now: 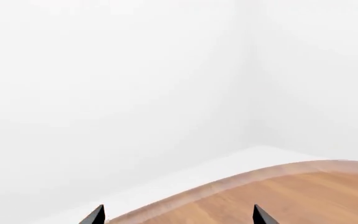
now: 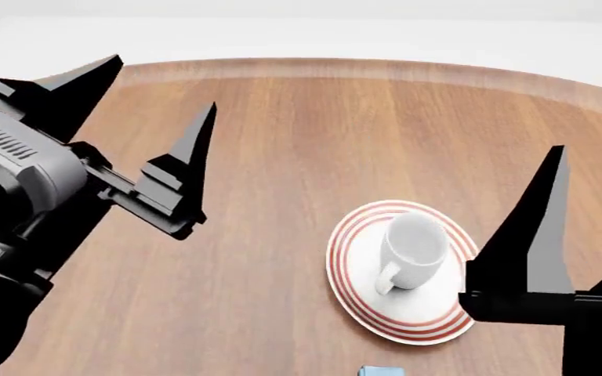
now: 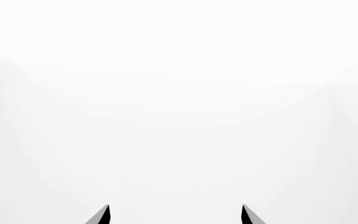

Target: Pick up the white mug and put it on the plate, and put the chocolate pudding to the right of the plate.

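The white mug (image 2: 418,249) stands upright on the plate (image 2: 349,270), which has red rings, right of the table's middle; the mug's handle points toward the near side. A small light blue corner of the chocolate pudding (image 2: 378,370) shows at the view's bottom edge, just near of the plate. My left gripper (image 2: 163,82) is open and empty, raised over the table's left part; its tips show in the left wrist view (image 1: 177,214). My right gripper (image 3: 175,212) is open and empty; one of its fingers (image 2: 536,227) rises just right of the plate.
The wooden table (image 2: 280,125) has a pale far edge (image 2: 385,69), which also shows in the left wrist view (image 1: 241,175). White floor and walls lie beyond it. The right wrist view shows only white background.
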Motion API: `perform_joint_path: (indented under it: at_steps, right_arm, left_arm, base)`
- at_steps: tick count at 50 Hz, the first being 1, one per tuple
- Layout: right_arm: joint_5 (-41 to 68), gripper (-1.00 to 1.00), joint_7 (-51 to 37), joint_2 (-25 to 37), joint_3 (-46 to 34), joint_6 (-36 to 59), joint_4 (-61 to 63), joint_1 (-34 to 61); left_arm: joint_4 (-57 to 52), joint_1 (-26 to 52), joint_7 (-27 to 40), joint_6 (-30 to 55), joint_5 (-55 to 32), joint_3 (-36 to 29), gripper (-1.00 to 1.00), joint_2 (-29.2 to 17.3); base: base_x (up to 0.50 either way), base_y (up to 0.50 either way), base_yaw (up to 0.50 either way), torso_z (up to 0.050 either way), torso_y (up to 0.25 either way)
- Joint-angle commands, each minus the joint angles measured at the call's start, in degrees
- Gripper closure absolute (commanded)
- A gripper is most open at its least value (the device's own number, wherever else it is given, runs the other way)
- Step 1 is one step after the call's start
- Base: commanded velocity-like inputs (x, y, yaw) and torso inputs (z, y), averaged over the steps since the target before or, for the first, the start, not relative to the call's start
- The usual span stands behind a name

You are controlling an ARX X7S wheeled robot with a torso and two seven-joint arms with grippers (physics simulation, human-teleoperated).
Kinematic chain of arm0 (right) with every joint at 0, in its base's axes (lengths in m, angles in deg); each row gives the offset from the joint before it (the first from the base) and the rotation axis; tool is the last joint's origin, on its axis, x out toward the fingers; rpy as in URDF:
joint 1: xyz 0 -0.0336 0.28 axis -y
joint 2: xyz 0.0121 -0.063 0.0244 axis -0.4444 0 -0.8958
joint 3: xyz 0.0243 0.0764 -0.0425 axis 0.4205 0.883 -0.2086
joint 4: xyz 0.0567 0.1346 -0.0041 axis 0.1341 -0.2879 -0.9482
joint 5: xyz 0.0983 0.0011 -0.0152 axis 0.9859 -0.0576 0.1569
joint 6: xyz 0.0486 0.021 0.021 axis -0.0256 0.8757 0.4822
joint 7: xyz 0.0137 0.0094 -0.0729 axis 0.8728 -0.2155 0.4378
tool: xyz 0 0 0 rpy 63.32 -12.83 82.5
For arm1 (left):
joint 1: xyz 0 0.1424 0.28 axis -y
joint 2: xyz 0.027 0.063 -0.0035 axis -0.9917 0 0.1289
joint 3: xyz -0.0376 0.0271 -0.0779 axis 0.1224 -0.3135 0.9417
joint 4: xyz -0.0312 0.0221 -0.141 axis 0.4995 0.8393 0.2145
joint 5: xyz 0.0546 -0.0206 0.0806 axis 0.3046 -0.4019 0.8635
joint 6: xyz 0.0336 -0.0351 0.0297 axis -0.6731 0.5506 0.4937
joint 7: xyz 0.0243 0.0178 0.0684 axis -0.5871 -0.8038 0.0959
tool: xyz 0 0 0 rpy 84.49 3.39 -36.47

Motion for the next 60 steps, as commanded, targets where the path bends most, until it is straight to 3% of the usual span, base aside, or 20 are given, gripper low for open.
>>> perform_joint_path:
  at_steps: [1,11,30,34,40,44,51,55,60]
  right_arm:
    - [-0.6,-1.0,1.9,-1.1,-0.8,1.3,1.4,-0.6]
    - [-2.9,-1.0,3.3,-2.1,-9.7,8.2,5.5,-3.5]
    - [0.9,-1.0,1.3,-3.1,-15.1,19.2,9.9,-2.5]
    - [4.3,-1.0,-2.1,-1.0,-16.4,20.7,10.0,-1.1]
    - [16.6,-1.0,-16.2,7.9,-22.4,22.3,10.0,5.3]
    - [19.3,-1.0,-22.1,11.7,-26.0,22.1,10.0,8.3]
    - [29.9,-1.0,-43.4,26.0,-47.6,15.2,10.0,25.5]
    - [33.7,-1.0,-54.9,29.9,-70.1,10.2,10.0,42.8]
    - [34.1,-1.0,-67.3,28.5,-98.1,2.4,10.0,63.9]
  left_arm:
    - [0.5,-1.5,1.3,-1.9,3.0,2.2,-1.0,-0.1]
    - [0.5,-1.7,1.2,-1.9,3.6,2.2,-1.0,-0.1]
    - [0.9,-2.3,1.0,-1.6,3.9,1.9,-1.0,0.5]
    - [1.0,-2.5,0.8,-1.6,3.8,1.9,-1.0,0.6]
    - [1.2,-2.7,0.7,-1.5,3.7,1.9,-1.0,0.7]
    - [1.2,-2.8,0.7,-1.5,3.8,1.8,-1.0,0.8]
    - [0.8,-2.8,0.6,-1.2,3.6,1.8,-1.0,0.6]
    - [0.7,-3.0,0.6,-1.4,3.5,1.9,-1.0,0.5]
    - [0.4,-3.0,0.6,-1.3,3.3,1.9,-1.0,0.4]
  base:
    - [0.0,0.0,0.0,0.0,0.0]
    - [0.0,0.0,0.0,0.0,0.0]
    - [0.0,0.0,0.0,0.0,0.0]
    - [0.0,0.0,0.0,0.0,0.0]
    - [0.0,0.0,0.0,0.0,0.0]
    - [0.0,0.0,0.0,0.0,0.0]
    - [0.0,0.0,0.0,0.0,0.0]
    - [0.0,0.0,0.0,0.0,0.0]
    - [0.0,0.0,0.0,0.0,0.0]
